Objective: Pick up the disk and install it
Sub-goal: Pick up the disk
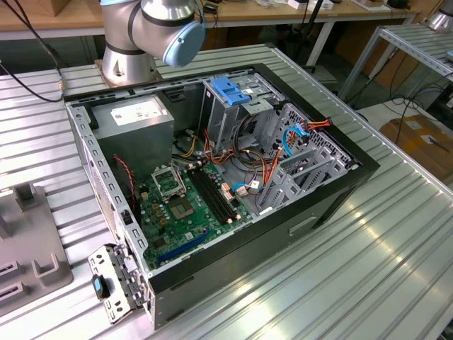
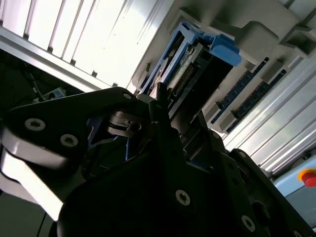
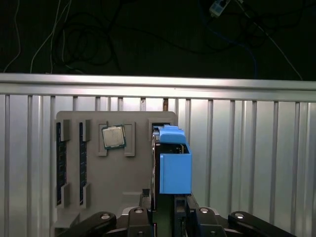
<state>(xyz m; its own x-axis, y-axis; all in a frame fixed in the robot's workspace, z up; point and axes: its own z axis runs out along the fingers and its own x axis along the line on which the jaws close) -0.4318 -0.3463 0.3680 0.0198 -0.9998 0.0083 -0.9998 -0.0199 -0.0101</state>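
**Item count.** One gripper (image 3: 169,196), one disk (image 3: 175,168), one grey fixture tray (image 3: 69,123), two memory modules (image 3: 59,163), one processor chip (image 3: 113,137), one open computer case (image 1: 325,205).

**Exterior view, from its left to its right.**
1. The fixture tray (image 1: 28,241) lies on the ribbed metal table (image 1: 354,269), beside the case.
2. A perforated metal plate (image 1: 113,283) hangs at the near corner of the case.
3. Inside the case: one grey power-supply box (image 1: 138,117), one green motherboard (image 1: 180,205), then one light-blue bracket (image 1: 232,88) on top of the drive cage.
4. The arm's base and first joint (image 1: 152,28) stand behind the case.

**Tool state.** In both wrist views the gripper (image 2: 178,109) is clamped on the disk (image 2: 197,57), with one finger against each broad face.

**Disk position.** The disk stands on edge over the tray (image 2: 256,29), with its blue rail frame toward the camera in the first wrist view. It is well apart from the case.

**Surroundings.** On the tray, the two memory modules sit in parallel slots. The processor chip rests in its own recess between them and the disk. The tray sits near the table (image 3: 247,148) edge; loose cables (image 3: 74,39) lie on the dark floor beyond.
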